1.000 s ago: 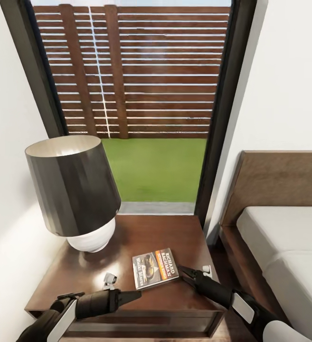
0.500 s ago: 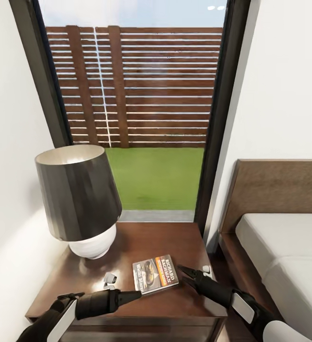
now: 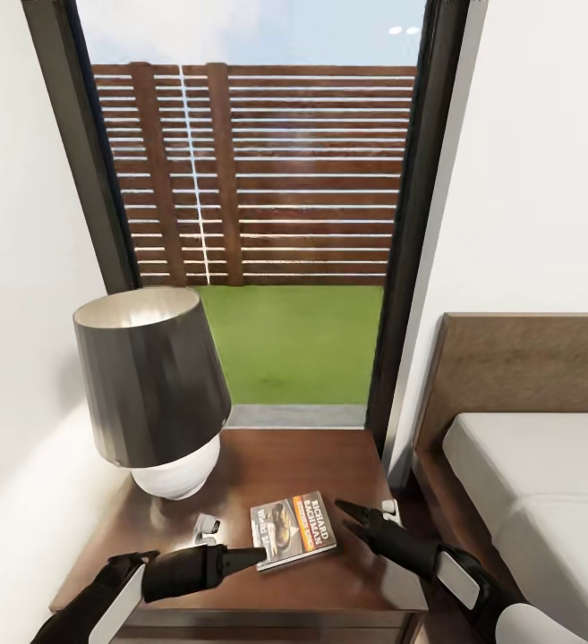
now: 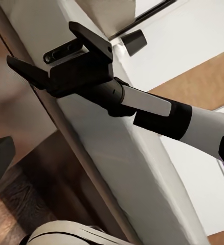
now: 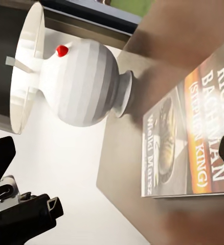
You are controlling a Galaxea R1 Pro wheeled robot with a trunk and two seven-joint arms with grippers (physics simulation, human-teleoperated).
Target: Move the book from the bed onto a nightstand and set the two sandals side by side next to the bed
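The book [image 3: 292,531] lies flat on the dark brown nightstand [image 3: 285,461], cover up, near its front edge; its orange band and white lettering are close up [image 5: 188,143]. My left gripper [image 3: 259,555] hovers at the book's near left corner, apparently open. On the book's right my right gripper [image 3: 341,514] stands open with nothing between its fingers, seen again from the other arm [image 4: 40,43]. The bed [image 3: 544,483] with its grey mattress is at the right. The sandals are out of view.
A lamp [image 3: 150,385] with a dark shade and a white base [image 5: 81,84] takes up the nightstand's left half. Behind stands a tall dark-framed window [image 3: 267,179] onto a fence and grass. The bed's headboard [image 3: 526,358] meets the white wall.
The whole picture has slid downward, so the camera has risen or tilted up. The book lies in the same place on the nightstand. Both grippers keep their pose.
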